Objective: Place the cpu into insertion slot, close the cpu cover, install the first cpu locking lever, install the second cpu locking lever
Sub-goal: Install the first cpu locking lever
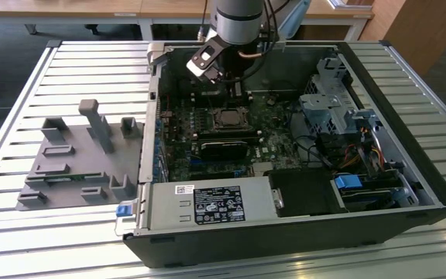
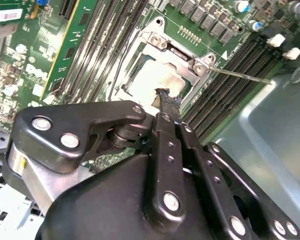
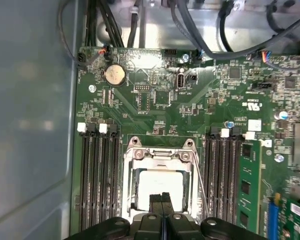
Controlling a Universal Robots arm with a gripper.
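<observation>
First wrist view shows the fingers pressed together with nothing between them. Their tips stand over the near edge of the cpu; touching or just above, I cannot tell. The cpu sits in the slot, and the cover seems to lie flat around it, so its pale, smooth top shows through the cut-out.

In the second wrist view, a thin lever runs out from the cover's corner, just beside the fingertips. Its long axis crosses in front of the memory slots. I judge it is raised and not hooked.

Room is tight, because memory slots flank the socket closely on both sides of the board. The case stands on a slatted tabletop.
</observation>
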